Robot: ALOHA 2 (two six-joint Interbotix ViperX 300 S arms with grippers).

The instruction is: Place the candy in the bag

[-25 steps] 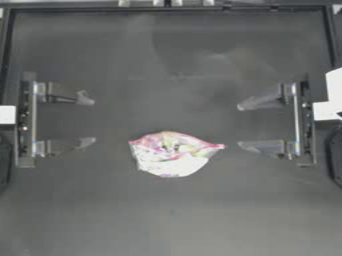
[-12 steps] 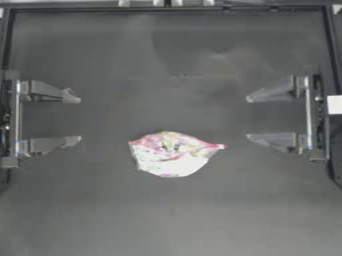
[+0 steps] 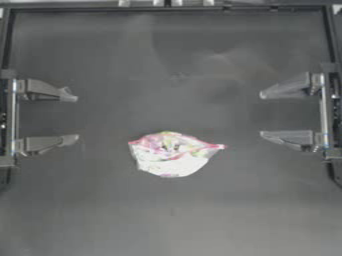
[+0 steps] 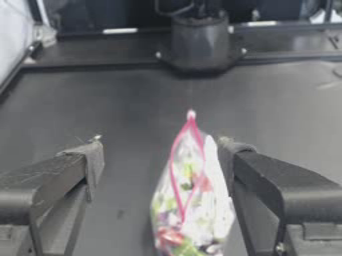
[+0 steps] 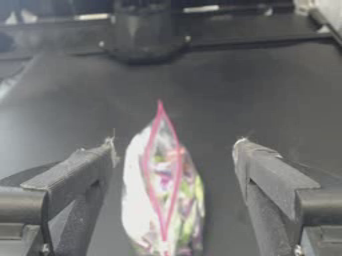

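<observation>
Bag (image 3: 172, 154) bulging mid-tabletop (image 3: 171, 215), pink strip along top. Left gripper (image 3: 72, 118) at left edge, jaws wide, empty. Right gripper (image 3: 262, 115) at right edge, same. Candy visible in bag.

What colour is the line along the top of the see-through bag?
Pink-red, on the clear plastic zip bag; clearest in the right wrist view.

The see-through plastic zip bag with a pink strip (image 3: 172, 153) looks thin, shiny and crinkly. Under the bag, the dark table (image 3: 171, 215) is smooth and matt, with soft pale glare beyond the bag.
</observation>
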